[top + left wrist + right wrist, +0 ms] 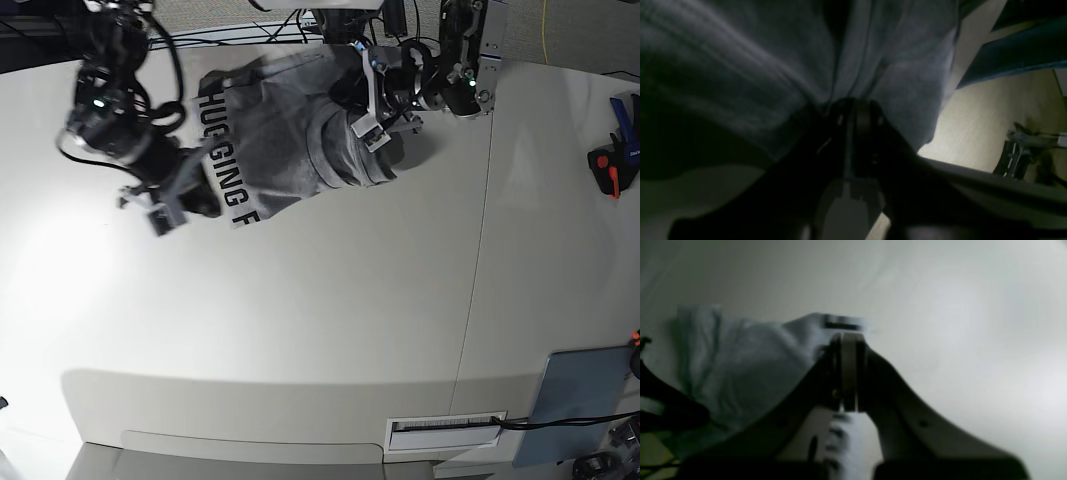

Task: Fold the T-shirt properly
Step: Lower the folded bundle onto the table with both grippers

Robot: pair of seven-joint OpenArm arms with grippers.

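The heather-grey T-shirt [285,140] lies bunched at the back of the white table, black lettering running along its left edge. My right gripper [195,195] is at that lettered edge; in the right wrist view its fingertips [848,338] are shut with nothing between them, and the T-shirt [740,366] spreads off to their left. My left gripper [365,128] sits on the shirt's right side. The left wrist view shows it [857,106] shut on gathered folds of the T-shirt [740,76], which hangs close over the camera.
A grey-blue flat panel [585,395] lies at the front right corner. A red and black tool [607,165] and a blue one [625,108] sit at the right edge. A seam [475,280] crosses the table, and cables [250,35] run along the back.
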